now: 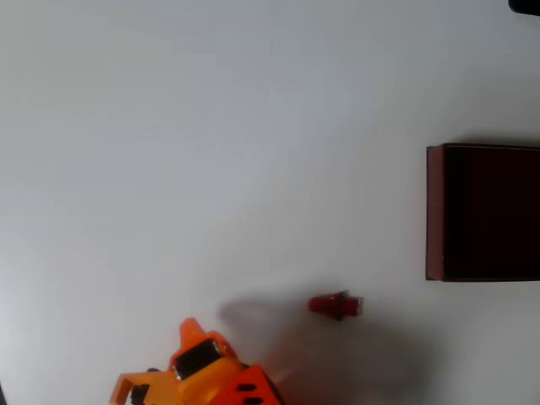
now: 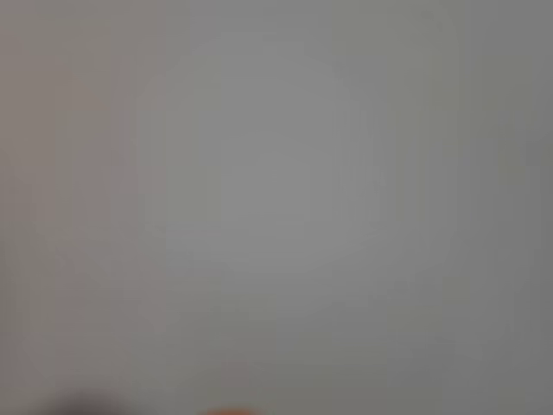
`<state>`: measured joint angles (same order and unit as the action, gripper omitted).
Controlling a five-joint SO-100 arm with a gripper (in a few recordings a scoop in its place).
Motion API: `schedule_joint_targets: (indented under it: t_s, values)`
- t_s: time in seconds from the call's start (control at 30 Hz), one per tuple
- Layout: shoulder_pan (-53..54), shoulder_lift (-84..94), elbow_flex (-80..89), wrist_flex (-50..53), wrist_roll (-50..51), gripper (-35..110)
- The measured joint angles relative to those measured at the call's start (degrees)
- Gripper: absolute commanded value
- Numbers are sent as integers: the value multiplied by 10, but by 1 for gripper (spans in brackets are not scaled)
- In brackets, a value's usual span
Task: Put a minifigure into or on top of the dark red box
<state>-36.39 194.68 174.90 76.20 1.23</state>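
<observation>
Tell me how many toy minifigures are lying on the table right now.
1. The tiny bright red toy minifigure lies on the white table near the bottom of the overhead view, left of and below the large dark red rectangular box. The box's dark interior could hide others.

No writing, label, brand, number or sign can be read in either view: the dark red box shows plain walls, the minifigure is too small and blurred to show any print, the orange arm carries only dark patches with no legible marks, and the wrist view is a grey blur with nothing readable
</observation>
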Motion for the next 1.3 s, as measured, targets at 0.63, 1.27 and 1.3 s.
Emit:
schedule_joint_targets:
  t_s: [0.63,1.27,1.3]
  values:
    - [0,0,0,0,0,1]
    - [-99,0,-3,-47,330,24]
    - [-103,0,-3,-56,345,24]
